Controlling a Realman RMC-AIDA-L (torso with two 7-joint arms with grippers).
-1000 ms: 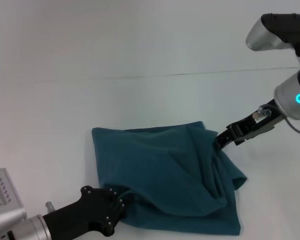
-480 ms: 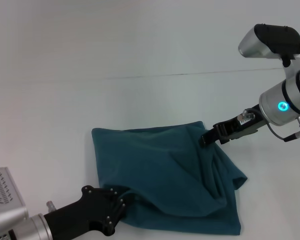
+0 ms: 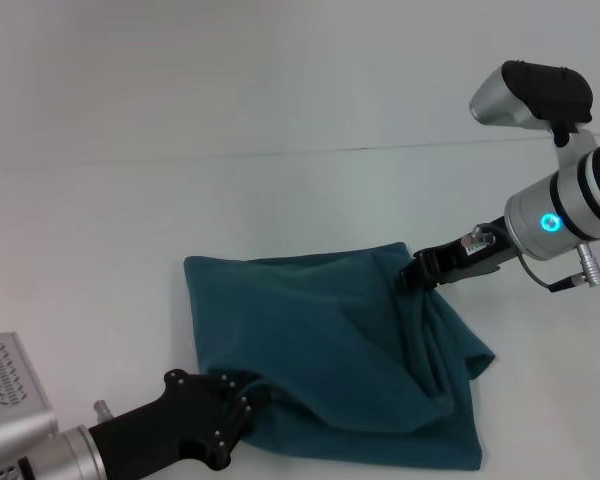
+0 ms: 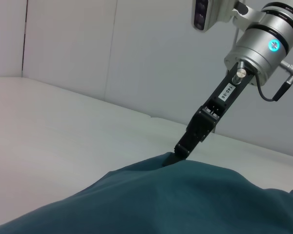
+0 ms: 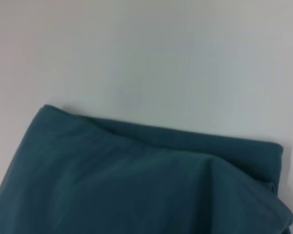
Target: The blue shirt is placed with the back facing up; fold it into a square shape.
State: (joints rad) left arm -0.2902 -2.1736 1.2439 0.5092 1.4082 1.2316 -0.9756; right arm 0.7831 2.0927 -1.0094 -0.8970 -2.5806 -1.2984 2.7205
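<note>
At the near left edge of the table [image 3: 100,200], the left gripper [image 3: 242,402] reaches in low, its black head against the near left hem of the shirt [image 3: 320,350]; the cloth drapes over the tip, so I cannot tell whether its fingers are spread or pinching. The shirt lies at the middle of the table, a little toward the near side, folded into a rough rectangle with its plain teal side up. Its left edge is fairly straight, and the far left corner is neat and flat. The right half is bunched: long creases run from the far right corner down toward the near right, and a rumpled flap sticks out on the right side. At the far right corner, the right gripper [image 3: 410,276] comes in from the right on a slanted black finger assembly, its tip meeting the cloth edge; the left wrist view shows the narrow tip [image 4: 177,155] touching the top of a raised fold, its fingers still about half open, closing on the cloth. Beyond the shirt, a thin seam crosses the table from left to right.
</note>
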